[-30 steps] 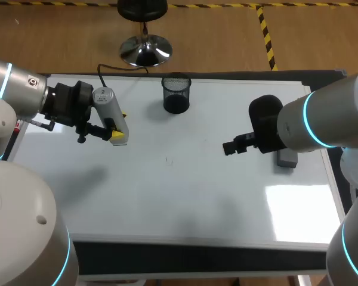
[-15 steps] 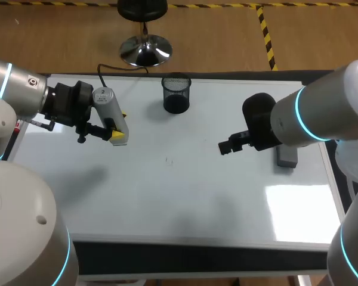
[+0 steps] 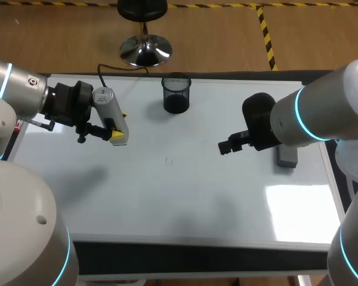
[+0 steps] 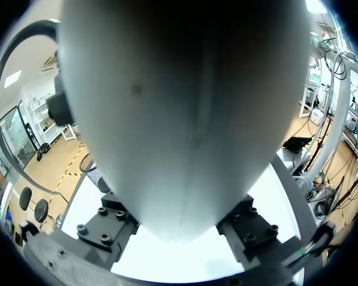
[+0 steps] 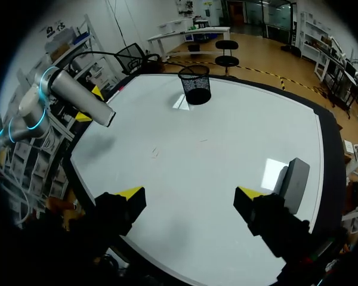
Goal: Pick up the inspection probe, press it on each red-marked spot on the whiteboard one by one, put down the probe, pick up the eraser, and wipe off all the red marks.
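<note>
Probe picked up yet?

Yes. The left gripper has its yellow tips pinched on it from two sides. It holds it above the whiteboard near the left edge, towards the far left corner.

Has it pressed any spot?

I can't say. It hangs off the surface now, so I'd judge the pressing round is either just starting or partly done. Putting it down, taking the eraser and wiping all look left to do.

Where is the eraser?

Flat on the board by the right edge, partly under the right arm from above. The right gripper is above the board near it, fingers spread wide with nothing between them.

And the red marks?

Hard to make out. I see only a faint small mark near the board's middle, too pale to call red, and maybe another close by in the right wrist view. If there are more, they don't show.

Anything hidden?

The left wrist view is almost filled by the probe's pale body, so its tip and the board under it are out of sight. A mesh cup stands at the far edge
</note>
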`<state>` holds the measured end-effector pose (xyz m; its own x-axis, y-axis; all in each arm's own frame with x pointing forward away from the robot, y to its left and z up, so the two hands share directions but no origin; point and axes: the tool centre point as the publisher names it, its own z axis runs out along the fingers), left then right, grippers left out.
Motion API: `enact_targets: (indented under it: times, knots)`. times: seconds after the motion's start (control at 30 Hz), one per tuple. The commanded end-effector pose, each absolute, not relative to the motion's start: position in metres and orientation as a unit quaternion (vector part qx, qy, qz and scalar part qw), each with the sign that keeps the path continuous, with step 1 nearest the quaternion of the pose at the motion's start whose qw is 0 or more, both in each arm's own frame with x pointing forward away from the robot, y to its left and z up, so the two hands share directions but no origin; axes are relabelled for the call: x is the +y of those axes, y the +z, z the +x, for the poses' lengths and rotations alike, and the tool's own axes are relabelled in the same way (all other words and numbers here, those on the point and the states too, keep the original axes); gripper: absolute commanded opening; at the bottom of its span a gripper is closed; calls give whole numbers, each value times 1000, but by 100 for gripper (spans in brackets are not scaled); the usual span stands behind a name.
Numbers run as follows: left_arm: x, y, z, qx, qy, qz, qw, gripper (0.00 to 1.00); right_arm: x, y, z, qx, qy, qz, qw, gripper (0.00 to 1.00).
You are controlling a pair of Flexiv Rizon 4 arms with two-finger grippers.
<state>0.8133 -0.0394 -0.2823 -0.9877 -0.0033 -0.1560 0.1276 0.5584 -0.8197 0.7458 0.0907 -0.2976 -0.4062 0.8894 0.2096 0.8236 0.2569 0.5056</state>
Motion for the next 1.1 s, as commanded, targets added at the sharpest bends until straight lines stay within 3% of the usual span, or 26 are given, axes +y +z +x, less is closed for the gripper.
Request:
enact_targets:
  times: [0.03,1.1]
  knots:
    - [-39,-281,813,879,-469,36,72,0,90,-297,746,791,279,542,59,100]
    - [-33,-273,874,871,-489,41,33,0,90,-297,746,791,279,542,59,100]
